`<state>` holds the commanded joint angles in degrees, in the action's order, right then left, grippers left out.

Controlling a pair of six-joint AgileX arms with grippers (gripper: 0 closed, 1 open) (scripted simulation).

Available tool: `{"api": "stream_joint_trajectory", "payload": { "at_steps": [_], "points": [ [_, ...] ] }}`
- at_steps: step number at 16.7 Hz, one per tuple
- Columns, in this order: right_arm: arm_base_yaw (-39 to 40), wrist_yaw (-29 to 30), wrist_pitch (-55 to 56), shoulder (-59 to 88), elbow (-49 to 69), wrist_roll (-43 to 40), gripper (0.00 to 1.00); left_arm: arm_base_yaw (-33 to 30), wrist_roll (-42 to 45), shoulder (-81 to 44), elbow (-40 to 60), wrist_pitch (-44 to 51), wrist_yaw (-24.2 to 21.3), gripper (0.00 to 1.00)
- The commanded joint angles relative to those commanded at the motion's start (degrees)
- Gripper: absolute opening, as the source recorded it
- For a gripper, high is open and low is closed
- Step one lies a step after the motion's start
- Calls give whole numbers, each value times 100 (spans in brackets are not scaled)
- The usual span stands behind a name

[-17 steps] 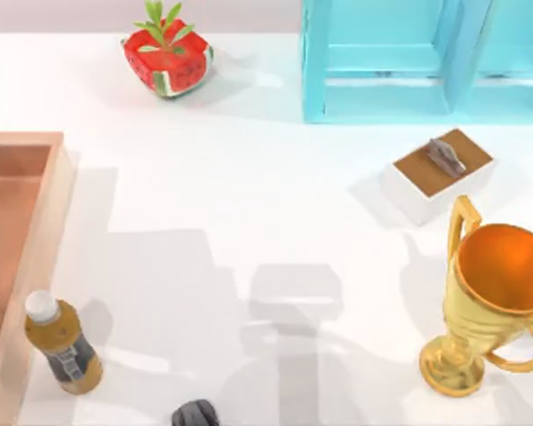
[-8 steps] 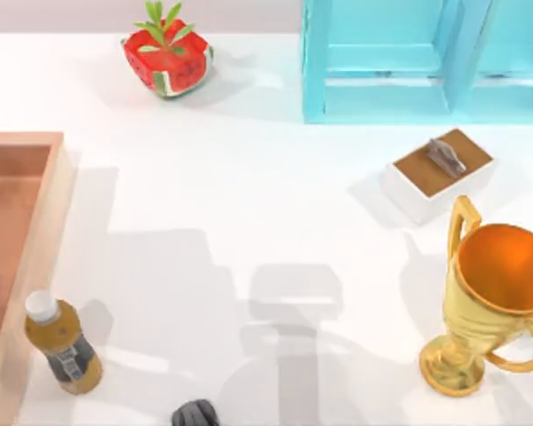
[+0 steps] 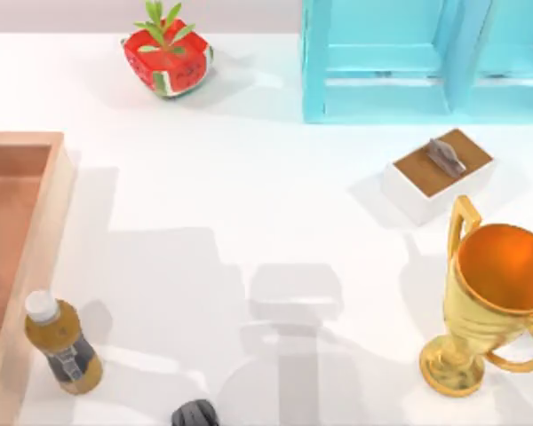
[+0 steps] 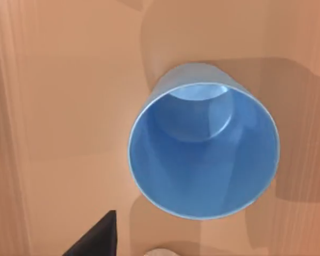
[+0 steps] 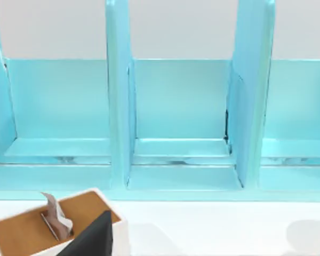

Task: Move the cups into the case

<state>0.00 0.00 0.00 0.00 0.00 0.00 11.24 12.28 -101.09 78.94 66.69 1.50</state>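
Blue cup (image 4: 204, 144): upright, mouth up, standing on the orange-brown floor of the case (image 3: 18, 191), as the left wrist view looks down into it; a pale rounded rim just beside it at that view's edge may be the patterned cup, not confirmable. Case: at the left edge of the surface (image 3: 249, 204), part of it in the top view, its near wall just beside a bottle (image 3: 60, 344). Progress, judged: at least one cup is delivered; the second is unverified. Left tool: over the case, one dark finger (image 4: 96, 239) visible, state cannot be told. Right tool: faces the turquoise shelf unit (image 5: 181, 122) and small white box (image 5: 53, 226); state cannot be told. Open room: wide bare centre; watermelon ornament (image 3: 167, 55) and gold trophy (image 3: 493, 297) well apart.
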Motion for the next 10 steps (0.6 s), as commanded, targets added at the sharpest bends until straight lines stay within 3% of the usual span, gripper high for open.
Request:
{"api": "stream_joint_trajectory", "payload": {
  "at_steps": [7, 10],
  "points": [
    [0, 0, 0, 0, 0, 0, 100, -33, -7, -29, 1778, 1753, 0, 100],
    [0, 0, 0, 0, 0, 0, 100, -48, -6, -21, 2084, 2059, -1, 100]
  ]
}}
